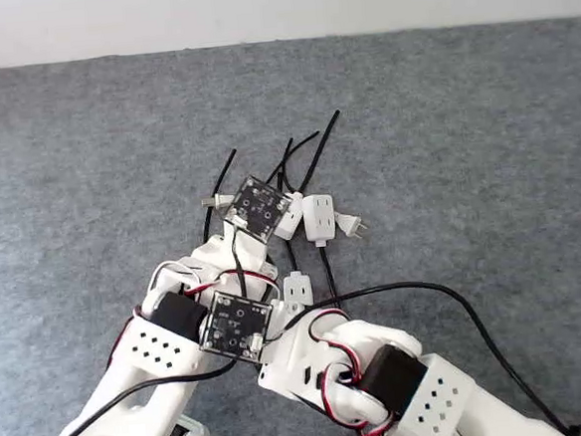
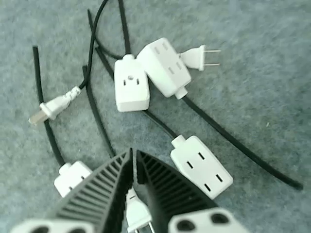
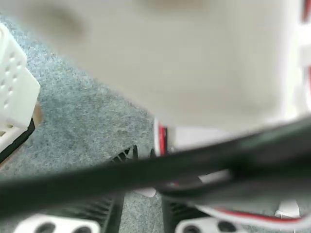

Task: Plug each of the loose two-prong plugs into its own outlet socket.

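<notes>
The left arm [image 1: 150,353] stretches in from the near left corner, its wrist pitched forward over the tangle of cords in the middle of the grey felt-covered table [image 1: 485,144]. Its left gripper [image 2: 133,156] points down at the cluster, black ribbed fingers [image 2: 104,189] pressed together above a small white two-prong plug [image 2: 136,213], visible on the felt between them near their base. Just beyond the fingertips lies a flat white socket with two pairs of slots [image 2: 201,167] on a black cord. Farther out, a white single-outlet socket block [image 2: 131,87] touches a white cube-shaped adapter [image 2: 163,68], and a separate plug's two metal prongs stick out sideways beside it. Off to one side, apart from the sockets, a loose white plug on a black cord [image 2: 53,108] lies flat on the felt. Another white socket end [image 2: 72,178] peeks out from behind one finger. The right arm [image 1: 422,393] comes in from the near right and folds across toward the left arm, wrist tucked close against it. The right gripper [image 3: 142,196] sits low over the felt with a thick black cable [image 3: 146,170] crossing in front of it. Open or closed, I cannot tell.
</notes>
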Available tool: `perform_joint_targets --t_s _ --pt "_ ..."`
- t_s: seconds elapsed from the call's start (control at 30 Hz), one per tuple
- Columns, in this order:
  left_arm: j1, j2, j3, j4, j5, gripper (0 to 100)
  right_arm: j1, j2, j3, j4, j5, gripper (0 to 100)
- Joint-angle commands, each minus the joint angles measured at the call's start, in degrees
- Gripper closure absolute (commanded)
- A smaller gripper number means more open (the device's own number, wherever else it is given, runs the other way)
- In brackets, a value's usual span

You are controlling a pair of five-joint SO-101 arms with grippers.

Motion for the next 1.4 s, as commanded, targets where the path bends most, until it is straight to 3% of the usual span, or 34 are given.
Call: perform_joint_targets --t_s 0.0,0.13,0.33,0.47,0.63,0.83,1.37 --pt "0.7 -1.5 -0.6 -0.2 -0.4 98 -0.5 -3.8 0.3 0.6 0.6 99.1" --pt "-2.7 -1.9 2.9 -7.5 4.0 98 1.8 -5.8 0.4 0.2 0.0 99.1" --pt "-13.6 -1.9 15.4 -39.1 16.4 99 10.9 -5.7 0.4 -4.1 -8.7 99.1" --pt "-17.8 -2.0 20.5 -51.7 22.1 99 15.9 -5.4 1.8 -8.0 -13.8 99.1" --pt "-24.3 -2.0 26.9 -61.6 23.8 99 19.3 0.4 3.3 -13.2 -19.2 99.1" --pt "-29.4 -1.8 36.4 -81.2 23.6 99 19.6 9.2 2.3 -18.6 -21.6 99.1" --pt "-31.8 -1.7 36.4 -81.2 23.8 99 25.3 10.2 2.7 -20.7 -24.4 99.1"
